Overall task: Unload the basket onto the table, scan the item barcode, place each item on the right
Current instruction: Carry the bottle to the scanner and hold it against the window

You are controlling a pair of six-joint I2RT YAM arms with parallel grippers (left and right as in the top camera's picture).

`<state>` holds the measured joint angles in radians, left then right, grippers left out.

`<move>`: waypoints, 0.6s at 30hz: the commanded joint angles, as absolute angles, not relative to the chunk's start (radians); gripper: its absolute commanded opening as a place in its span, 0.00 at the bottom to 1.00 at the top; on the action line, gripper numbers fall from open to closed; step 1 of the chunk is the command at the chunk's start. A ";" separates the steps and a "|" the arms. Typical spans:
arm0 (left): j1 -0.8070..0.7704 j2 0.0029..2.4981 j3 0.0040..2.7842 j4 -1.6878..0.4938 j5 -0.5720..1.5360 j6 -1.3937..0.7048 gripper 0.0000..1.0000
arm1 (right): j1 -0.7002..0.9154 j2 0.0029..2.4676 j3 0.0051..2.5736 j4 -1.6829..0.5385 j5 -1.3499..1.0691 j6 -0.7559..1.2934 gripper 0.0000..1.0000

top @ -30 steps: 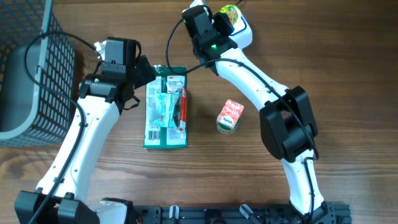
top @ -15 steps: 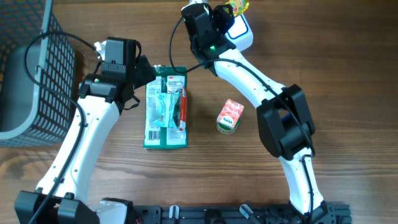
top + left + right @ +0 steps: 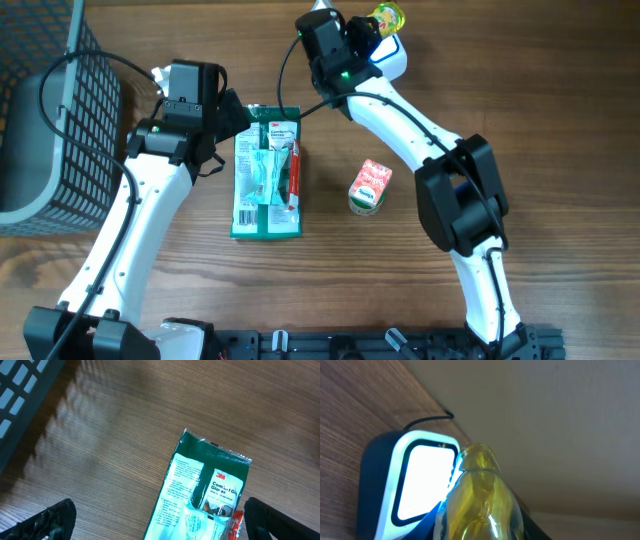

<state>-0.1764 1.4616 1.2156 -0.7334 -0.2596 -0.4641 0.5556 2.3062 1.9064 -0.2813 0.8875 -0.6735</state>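
The wooden bench (image 3: pixel 560 100) carries everything here. At its left side stands a dark mesh basket (image 3: pixel 95 110), probably the place for goods once they are scanned. It is partly cut by the edge of the picture, and in the part that shows no item can be seen.

Near the middle lies a green packet of gloves (image 3: pixel 266 180), flat and with its printed side up. The left tool (image 3: pixel 162 522) hangs over the top end of this packet with its fingers spread wide and nothing between them. It does not touch the packet, and it seems to wait for its turn.

At the far edge of the bench stands the scanner (image 3: pixel 377 490), a dark body with a white frame and a lit window; a thin cable goes away behind it. The right tool (image 3: pixel 372 22) is closed around a yellow bottle (image 3: pixel 480 495) – the thing of the task – and holds it above the bench, just beside the lit window. The reason is likely to bring the barcode into the light, but the barcode itself cannot be seen in any view. Whether the bottle holds liquid or is only of tinted plastic cannot be told.

A small red carton (image 3: pixel 370 186) rests on the bench, right of the packet and well apart from both tools – likely another item to scan.
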 commanded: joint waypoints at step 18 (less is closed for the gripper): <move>-0.172 1.466 1.212 -0.731 -0.258 -0.448 1.00 | 0.551 2.366 1.922 -0.501 0.523 -0.573 0.07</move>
<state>-0.1764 1.4616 1.2156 -0.7334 -0.2596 -0.4641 0.5430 2.3058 1.9491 -0.4614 0.7723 -0.6060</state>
